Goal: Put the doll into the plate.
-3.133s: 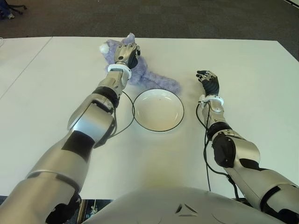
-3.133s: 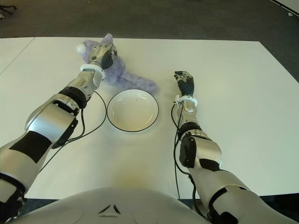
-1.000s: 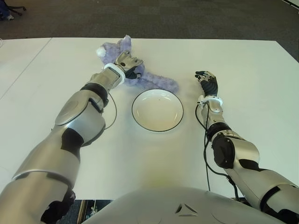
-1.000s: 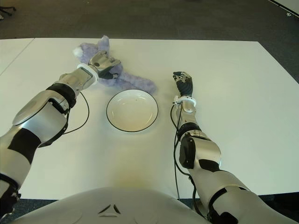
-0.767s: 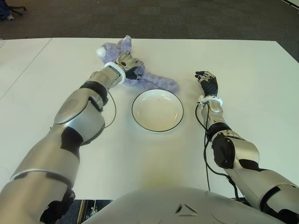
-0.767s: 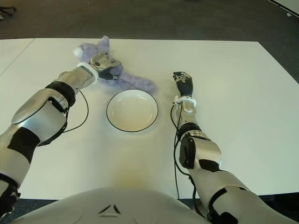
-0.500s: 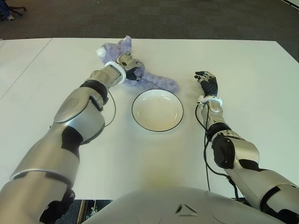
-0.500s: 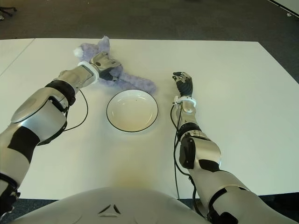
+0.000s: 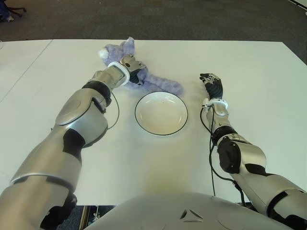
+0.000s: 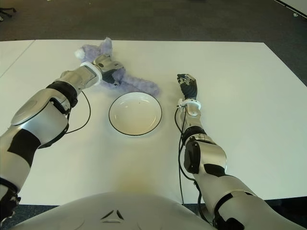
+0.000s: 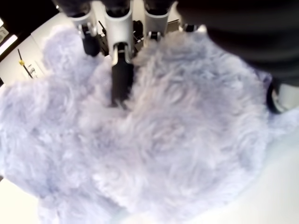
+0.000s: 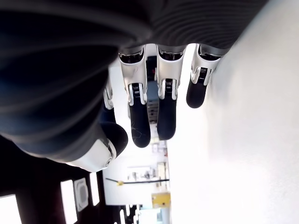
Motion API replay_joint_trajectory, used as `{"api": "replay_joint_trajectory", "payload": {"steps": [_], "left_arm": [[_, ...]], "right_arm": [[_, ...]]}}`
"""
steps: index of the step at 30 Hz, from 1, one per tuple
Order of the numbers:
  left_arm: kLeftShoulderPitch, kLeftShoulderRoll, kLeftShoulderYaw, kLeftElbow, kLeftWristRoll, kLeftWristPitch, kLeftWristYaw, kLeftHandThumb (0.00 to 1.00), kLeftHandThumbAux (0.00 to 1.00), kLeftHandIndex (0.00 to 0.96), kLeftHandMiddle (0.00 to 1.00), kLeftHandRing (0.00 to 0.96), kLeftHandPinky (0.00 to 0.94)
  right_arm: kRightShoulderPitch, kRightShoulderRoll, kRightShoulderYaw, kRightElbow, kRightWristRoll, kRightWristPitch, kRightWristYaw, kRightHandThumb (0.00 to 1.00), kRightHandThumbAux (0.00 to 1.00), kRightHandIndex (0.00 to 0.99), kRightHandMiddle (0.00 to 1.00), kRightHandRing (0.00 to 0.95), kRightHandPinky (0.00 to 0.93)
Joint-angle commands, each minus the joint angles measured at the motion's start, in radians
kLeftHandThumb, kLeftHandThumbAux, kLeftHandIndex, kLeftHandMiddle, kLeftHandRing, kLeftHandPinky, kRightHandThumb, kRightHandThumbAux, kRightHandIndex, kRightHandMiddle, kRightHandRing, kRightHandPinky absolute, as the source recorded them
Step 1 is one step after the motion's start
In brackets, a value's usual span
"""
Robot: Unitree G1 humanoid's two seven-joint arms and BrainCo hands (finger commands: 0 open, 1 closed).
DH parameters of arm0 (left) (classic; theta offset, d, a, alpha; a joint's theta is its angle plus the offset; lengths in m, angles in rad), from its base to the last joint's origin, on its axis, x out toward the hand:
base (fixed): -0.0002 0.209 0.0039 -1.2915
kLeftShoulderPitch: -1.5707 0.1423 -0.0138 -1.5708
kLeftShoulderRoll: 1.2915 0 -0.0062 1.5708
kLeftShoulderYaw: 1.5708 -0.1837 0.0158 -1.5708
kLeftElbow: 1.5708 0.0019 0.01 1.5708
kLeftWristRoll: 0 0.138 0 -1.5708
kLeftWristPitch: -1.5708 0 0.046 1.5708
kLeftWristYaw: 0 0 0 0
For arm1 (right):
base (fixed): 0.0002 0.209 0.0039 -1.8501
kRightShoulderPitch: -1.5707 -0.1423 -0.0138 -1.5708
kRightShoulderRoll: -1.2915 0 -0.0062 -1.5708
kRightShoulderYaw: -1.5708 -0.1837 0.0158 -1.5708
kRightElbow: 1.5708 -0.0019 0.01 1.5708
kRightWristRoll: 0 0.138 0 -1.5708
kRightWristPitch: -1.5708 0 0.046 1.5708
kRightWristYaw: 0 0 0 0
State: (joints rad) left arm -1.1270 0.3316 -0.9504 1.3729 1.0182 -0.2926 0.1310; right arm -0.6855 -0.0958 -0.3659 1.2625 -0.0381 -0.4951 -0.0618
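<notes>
I see a broad white table (image 9: 249, 52) filling most of my view, with a seam (image 9: 29, 67) running along its left part. Beyond the table's far edge lies dark grey carpet (image 9: 192, 19). A chair base (image 9: 7, 12) shows at the table's far left corner.

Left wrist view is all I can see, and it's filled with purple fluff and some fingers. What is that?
Observer: A purple plush doll, lying on a white table. The left hand has its fingers spread open against it.
Operator: Where is it supposed to go?
Observer: A white plate sits empty just beside the doll, nearer the robot.
Operator: And the other hand?
Observer: The right hand shows to the right of the plate, fingers relaxed, holding nothing.
</notes>
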Motion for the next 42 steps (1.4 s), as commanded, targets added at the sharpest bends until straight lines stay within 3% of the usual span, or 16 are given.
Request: {"api": "replay_joint_trajectory", "payload": {"steps": [1, 4, 9, 15, 21, 31, 34, 42], "left_arm": [[0.138, -0.036, 0.021, 0.038, -0.028, -0.043, -0.205, 0.196, 0.353, 0.000, 0.000, 0.000, 0.000], [0.154, -0.057, 0.040, 0.040, -0.048, -0.020, -0.268, 0.188, 0.356, 0.000, 0.000, 0.000, 0.000], [0.165, -0.075, 0.059, 0.040, -0.063, 0.012, -0.313, 0.186, 0.270, 0.000, 0.000, 0.000, 0.000], [0.179, -0.088, 0.065, 0.038, -0.060, 0.051, -0.289, 0.203, 0.146, 0.000, 0.000, 0.000, 0.000], [0.199, -0.113, 0.056, 0.041, -0.046, 0.088, -0.248, 0.216, 0.132, 0.000, 0.000, 0.000, 0.000], [0.225, -0.134, 0.032, 0.039, -0.020, 0.104, -0.192, 0.359, 0.113, 0.000, 0.000, 0.000, 0.000], [0.235, -0.140, 0.018, 0.040, -0.002, 0.110, -0.172, 0.404, 0.113, 0.000, 0.000, 0.000, 0.063], [0.263, -0.158, -0.018, 0.049, 0.052, 0.157, -0.152, 0.329, 0.112, 0.000, 0.000, 0.000, 0.000]], "right_arm": [[0.158, 0.055, 0.007, 0.104, -0.009, 0.090, -0.040, 0.717, 0.725, 0.417, 0.282, 0.219, 0.190], [0.160, 0.053, 0.019, 0.104, -0.021, 0.090, -0.055, 0.716, 0.724, 0.418, 0.276, 0.211, 0.193], [0.167, 0.054, 0.025, 0.106, -0.027, 0.089, -0.068, 0.717, 0.722, 0.419, 0.267, 0.201, 0.192], [0.167, 0.054, 0.028, 0.106, -0.023, 0.087, -0.073, 0.717, 0.720, 0.420, 0.251, 0.179, 0.173], [0.166, 0.055, 0.028, 0.106, -0.023, 0.093, -0.068, 0.719, 0.720, 0.420, 0.249, 0.176, 0.179], [0.174, 0.058, 0.013, 0.104, -0.006, 0.086, -0.043, 0.721, 0.720, 0.422, 0.258, 0.209, 0.233], [0.175, 0.060, 0.008, 0.104, -0.001, 0.082, -0.039, 0.722, 0.721, 0.421, 0.266, 0.235, 0.263], [0.180, 0.061, 0.001, 0.103, 0.008, 0.075, -0.033, 0.721, 0.721, 0.421, 0.267, 0.255, 0.287]]}}
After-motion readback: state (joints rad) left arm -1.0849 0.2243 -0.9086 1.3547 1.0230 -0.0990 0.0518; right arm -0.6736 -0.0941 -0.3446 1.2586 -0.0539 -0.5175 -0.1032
